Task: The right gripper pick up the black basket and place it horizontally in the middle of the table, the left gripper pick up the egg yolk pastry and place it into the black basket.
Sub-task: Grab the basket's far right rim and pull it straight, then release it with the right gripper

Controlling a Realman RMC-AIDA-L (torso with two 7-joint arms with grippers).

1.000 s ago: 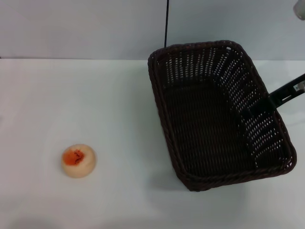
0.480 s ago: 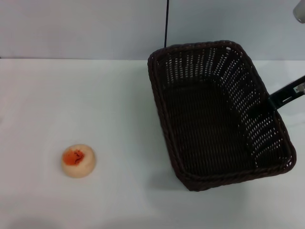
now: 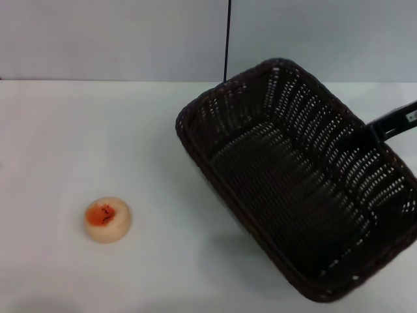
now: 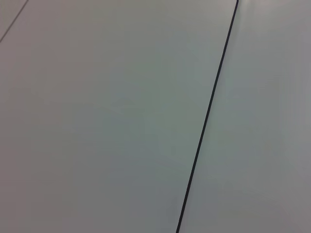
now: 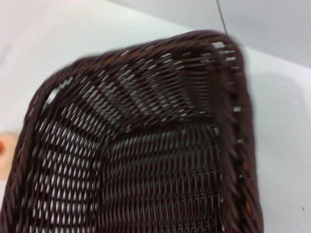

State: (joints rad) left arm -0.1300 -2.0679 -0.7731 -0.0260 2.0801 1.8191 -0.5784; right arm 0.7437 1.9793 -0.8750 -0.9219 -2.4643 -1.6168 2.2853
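Observation:
The black basket hangs tilted and turned diagonally over the right half of the white table, empty inside. My right gripper comes in from the right edge and is shut on the basket's right rim. The right wrist view looks into the basket from close up. The egg yolk pastry lies on the table at the front left, well apart from the basket; a sliver of it shows in the right wrist view. My left gripper is out of view; its wrist view shows only wall.
A grey wall runs behind the table, with a thin black vertical line on it, also in the left wrist view. Bare tabletop lies between the pastry and the basket.
The basket has risen off the table and swung round from lengthwise to diagonal, its far-left corner moving left toward the table's middle. The pastry has not moved.

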